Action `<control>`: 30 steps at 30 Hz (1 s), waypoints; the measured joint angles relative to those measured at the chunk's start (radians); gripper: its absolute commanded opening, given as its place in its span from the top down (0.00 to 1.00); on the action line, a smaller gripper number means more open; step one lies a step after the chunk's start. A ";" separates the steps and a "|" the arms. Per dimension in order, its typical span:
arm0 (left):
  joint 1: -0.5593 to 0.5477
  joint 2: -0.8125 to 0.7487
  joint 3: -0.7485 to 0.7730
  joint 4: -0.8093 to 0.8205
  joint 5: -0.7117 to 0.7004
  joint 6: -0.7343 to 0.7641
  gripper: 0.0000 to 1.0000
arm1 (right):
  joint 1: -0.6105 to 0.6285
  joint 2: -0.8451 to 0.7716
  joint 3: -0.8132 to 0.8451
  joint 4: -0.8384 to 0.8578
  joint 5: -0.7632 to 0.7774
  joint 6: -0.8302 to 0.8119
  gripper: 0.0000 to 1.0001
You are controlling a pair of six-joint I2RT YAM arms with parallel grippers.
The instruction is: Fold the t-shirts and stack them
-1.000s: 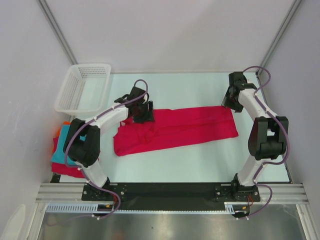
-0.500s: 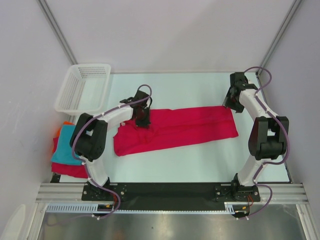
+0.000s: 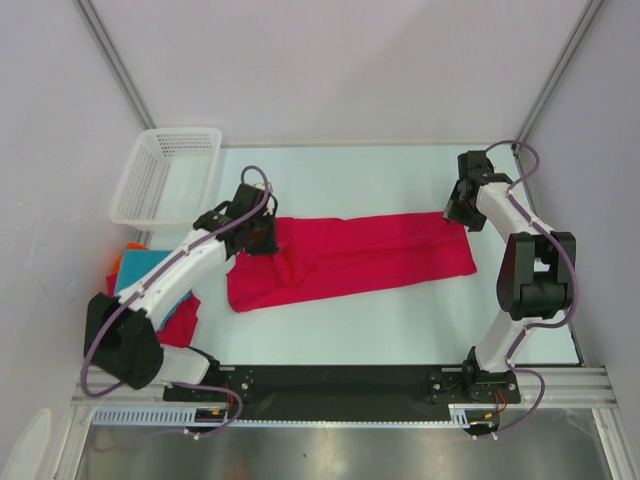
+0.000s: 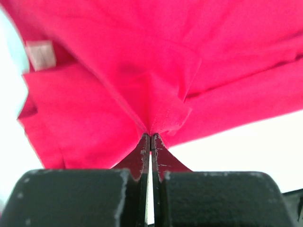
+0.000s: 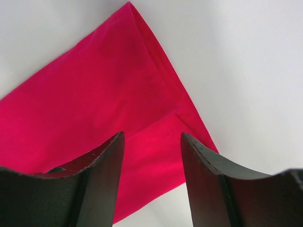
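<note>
The crimson t-shirt (image 3: 360, 258) lies as a long, half-folded band across the middle of the bench. Its left end is bunched and its right end reaches toward the right edge. It is thin, limp cloth, so I expect it to sag, crease and drag on the surface rather than hold any shape. A pinch at a corner or hem on each end should lift it most evenly. The left gripper (image 4: 150, 141) is closed tight on a gathered ridge of the shirt at its left end, and the fabric fans out from the pinch. The right gripper (image 5: 151, 142) has its jaws about half open over the shirt's right end, near the far-right corner, with nothing between them. Whether its tips touch the cloth is hard to say. A folded pile (image 3: 183, 312) sits at the left edge, partly behind the left arm, and a white basket (image 3: 150, 195) sits at the far-left corner.
</note>
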 measured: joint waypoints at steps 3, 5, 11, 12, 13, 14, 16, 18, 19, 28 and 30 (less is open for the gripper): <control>0.000 -0.114 -0.096 -0.021 -0.001 -0.021 1.00 | 0.000 -0.001 -0.013 0.009 -0.008 -0.002 0.44; 0.000 -0.172 -0.160 -0.040 -0.001 -0.038 1.00 | 0.000 -0.005 -0.027 0.011 -0.012 -0.003 0.44; 0.000 -0.340 -0.289 -0.119 -0.014 -0.092 0.70 | 0.008 -0.018 -0.046 0.017 -0.023 -0.005 0.44; 0.000 -0.366 -0.298 -0.132 -0.021 -0.101 0.60 | 0.011 -0.018 -0.046 0.019 -0.025 -0.005 0.44; 0.000 -0.383 -0.304 -0.143 -0.027 -0.106 0.40 | 0.014 -0.018 -0.046 0.020 -0.027 -0.006 0.44; 0.000 -0.405 -0.312 -0.153 -0.036 -0.122 0.29 | 0.019 -0.018 -0.046 0.021 -0.029 -0.006 0.44; -0.001 -0.429 -0.320 -0.172 -0.051 -0.140 0.08 | 0.029 -0.018 -0.046 0.020 -0.031 -0.005 0.44; -0.001 -0.435 -0.322 -0.186 -0.064 -0.151 0.01 | 0.040 -0.018 -0.046 0.020 -0.035 -0.005 0.44; -0.001 -0.433 -0.322 -0.188 -0.068 -0.159 0.01 | 0.044 -0.018 -0.046 0.019 -0.036 -0.005 0.44; -0.001 -0.320 -0.270 -0.186 -0.095 -0.157 0.00 | 0.063 -0.020 -0.031 0.009 -0.036 -0.005 0.44; -0.001 -0.273 -0.237 -0.165 -0.103 -0.143 0.00 | 0.063 -0.022 -0.031 0.005 -0.036 -0.004 0.44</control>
